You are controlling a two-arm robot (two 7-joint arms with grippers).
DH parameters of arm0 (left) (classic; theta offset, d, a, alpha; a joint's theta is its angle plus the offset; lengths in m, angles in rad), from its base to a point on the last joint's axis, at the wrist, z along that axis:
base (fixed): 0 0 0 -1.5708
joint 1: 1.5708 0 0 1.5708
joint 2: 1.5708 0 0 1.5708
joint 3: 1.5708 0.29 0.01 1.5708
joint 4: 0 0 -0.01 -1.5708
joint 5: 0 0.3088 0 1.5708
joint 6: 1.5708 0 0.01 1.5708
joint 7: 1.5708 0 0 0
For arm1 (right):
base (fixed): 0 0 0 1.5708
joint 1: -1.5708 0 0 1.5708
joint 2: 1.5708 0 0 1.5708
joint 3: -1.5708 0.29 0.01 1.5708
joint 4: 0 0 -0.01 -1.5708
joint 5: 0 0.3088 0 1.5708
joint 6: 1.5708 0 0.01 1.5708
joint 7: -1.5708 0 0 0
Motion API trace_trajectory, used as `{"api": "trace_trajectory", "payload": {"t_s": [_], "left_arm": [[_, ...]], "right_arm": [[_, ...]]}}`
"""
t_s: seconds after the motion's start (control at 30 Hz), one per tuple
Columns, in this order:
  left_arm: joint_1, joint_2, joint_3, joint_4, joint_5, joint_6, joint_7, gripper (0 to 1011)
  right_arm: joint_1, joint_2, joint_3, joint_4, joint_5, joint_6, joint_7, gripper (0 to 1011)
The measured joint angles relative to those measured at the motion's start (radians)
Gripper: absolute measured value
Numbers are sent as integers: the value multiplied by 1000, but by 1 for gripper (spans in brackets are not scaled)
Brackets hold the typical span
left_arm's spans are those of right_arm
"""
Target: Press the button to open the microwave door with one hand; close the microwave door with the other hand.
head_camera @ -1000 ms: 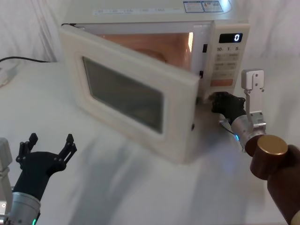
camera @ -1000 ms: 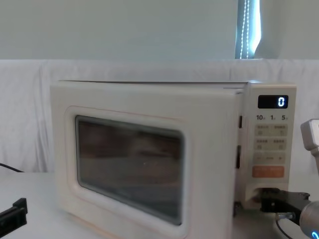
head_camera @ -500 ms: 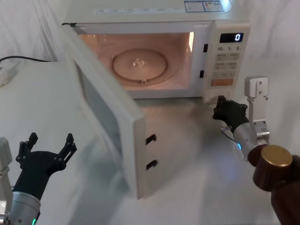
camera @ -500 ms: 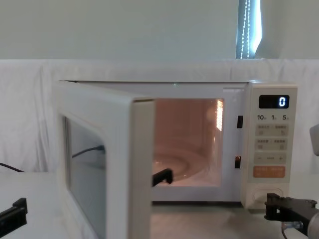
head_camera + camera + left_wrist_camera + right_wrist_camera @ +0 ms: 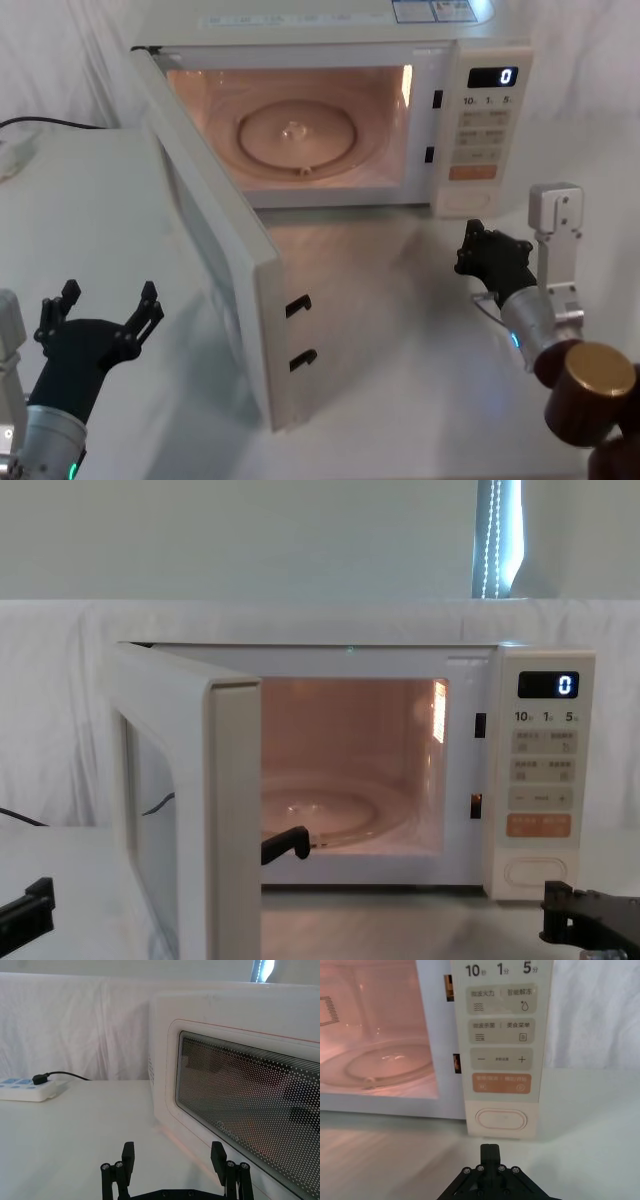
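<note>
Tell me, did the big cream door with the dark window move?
Yes. The wide cream microwave door with dark glass window swung further open, away from the cream boxy microwave, toward the left black tool.

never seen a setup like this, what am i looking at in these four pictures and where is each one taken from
This is a two-armed robot working at a white table. One camera sits on its head and looks down; one sits on its chest and looks across the table; one rides on each wrist.

On the table stands a cream microwave. The microwave door is swung wide open, and the lit inside shows a glass turntable.

The right gripper hangs in front of the control panel, apart from the button, with its jaws shut on nothing. The left gripper waits low on the robot's left, outside the open door, with its jaws open and holding nothing.

A power strip lies farther off.
</note>
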State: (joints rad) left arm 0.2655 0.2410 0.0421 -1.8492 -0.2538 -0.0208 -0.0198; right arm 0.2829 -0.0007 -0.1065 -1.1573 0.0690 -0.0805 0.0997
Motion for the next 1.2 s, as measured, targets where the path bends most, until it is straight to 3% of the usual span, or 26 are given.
{"api": "trace_trajectory", "payload": {"t_s": [0.27, 0.5, 0.63, 1.2], "left_arm": [[0, 0, 0, 0, 0, 0, 0, 1001], [0, 0, 0, 0, 0, 0, 0, 1001], [0, 0, 0, 0, 0, 0, 0, 1001], [0, 0, 0, 0, 0, 0, 0, 1001]], "right_arm": [[-102, 13, -15, -129, -7, 1, -1, 0], [-168, 18, -18, -197, -13, -16, -8, 0], [-183, 17, -22, -205, -14, -38, -8, 0], [-176, 18, -20, -202, -14, -31, -8, 8]]}}
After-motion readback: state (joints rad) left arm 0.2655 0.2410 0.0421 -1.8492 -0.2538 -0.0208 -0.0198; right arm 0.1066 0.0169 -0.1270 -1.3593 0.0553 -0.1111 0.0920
